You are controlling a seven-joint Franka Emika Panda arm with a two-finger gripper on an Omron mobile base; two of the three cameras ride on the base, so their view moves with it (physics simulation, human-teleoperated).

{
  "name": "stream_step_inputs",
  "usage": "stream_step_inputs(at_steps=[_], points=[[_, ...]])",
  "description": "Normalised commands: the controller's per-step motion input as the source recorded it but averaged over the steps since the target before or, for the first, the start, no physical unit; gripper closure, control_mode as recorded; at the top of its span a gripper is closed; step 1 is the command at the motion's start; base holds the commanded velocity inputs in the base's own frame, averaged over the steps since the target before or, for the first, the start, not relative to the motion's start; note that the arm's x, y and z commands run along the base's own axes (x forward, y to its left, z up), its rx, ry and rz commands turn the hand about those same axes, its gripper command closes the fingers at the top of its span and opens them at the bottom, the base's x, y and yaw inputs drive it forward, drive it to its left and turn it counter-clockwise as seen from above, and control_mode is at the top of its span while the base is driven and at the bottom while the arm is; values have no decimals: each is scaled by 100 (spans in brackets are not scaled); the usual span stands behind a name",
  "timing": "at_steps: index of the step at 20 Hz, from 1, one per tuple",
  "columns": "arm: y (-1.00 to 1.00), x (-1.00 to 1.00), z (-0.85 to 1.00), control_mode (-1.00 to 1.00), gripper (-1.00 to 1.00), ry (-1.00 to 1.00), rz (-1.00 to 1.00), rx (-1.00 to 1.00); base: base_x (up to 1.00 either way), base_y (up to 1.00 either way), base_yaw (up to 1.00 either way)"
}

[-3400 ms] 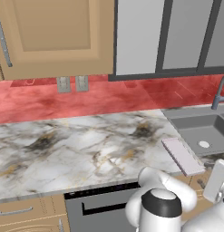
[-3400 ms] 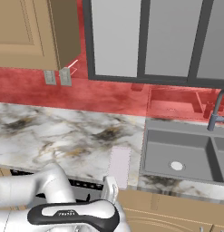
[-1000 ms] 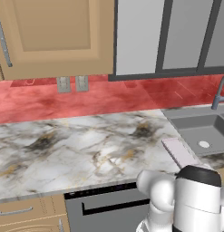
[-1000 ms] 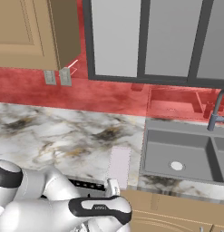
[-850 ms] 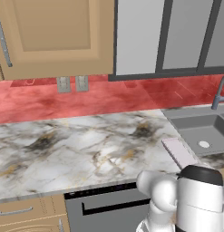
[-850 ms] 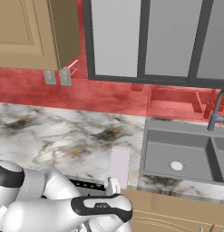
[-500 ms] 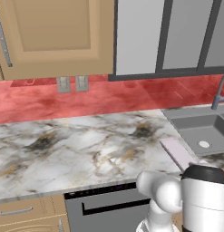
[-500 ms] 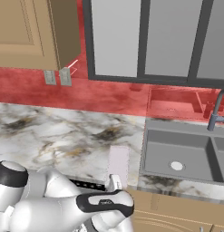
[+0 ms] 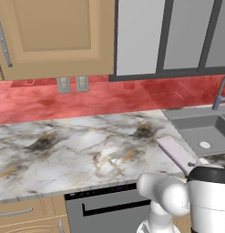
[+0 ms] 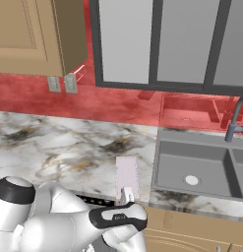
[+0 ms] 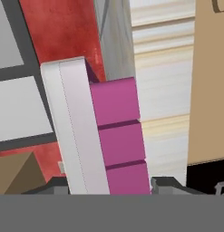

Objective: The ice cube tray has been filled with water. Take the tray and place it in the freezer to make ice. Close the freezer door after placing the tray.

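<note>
The ice cube tray is a pale pink-white slab held just above the marble counter, just left of the sink, its near end at the counter's front edge. It also shows in the left base view as the tray. My gripper reaches that near end from the front. In the hand view the tray runs up between the fingers, its magenta cells to the right, and my gripper is shut on it, one fingertip against each side. The freezer and its door are out of view.
A grey sink with a faucet lies right of the tray. Wall cabinets hang above the red backsplash. A dark-fronted appliance sits under the counter by my arm.
The hand has risen slightly, with the jaws already shut on the tray's near end. The tray has moved slightly up and to the left.
</note>
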Motion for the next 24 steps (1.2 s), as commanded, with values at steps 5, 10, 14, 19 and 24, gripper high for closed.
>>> stream_step_inputs(at_steps=[5,10,14,19,24], points=[[0,3,0,-100,100,0,0,0,0,0,0],[0,-7,2,-100,100,0,0,0,0,0,0],[0,-41,49,-100,100,-2,0,0,0,0,0],[0,-32,96,-100,100,-6,1,0,0,0,0],[2,-25,100,-100,100,-4,7,-2,0,0,0]])
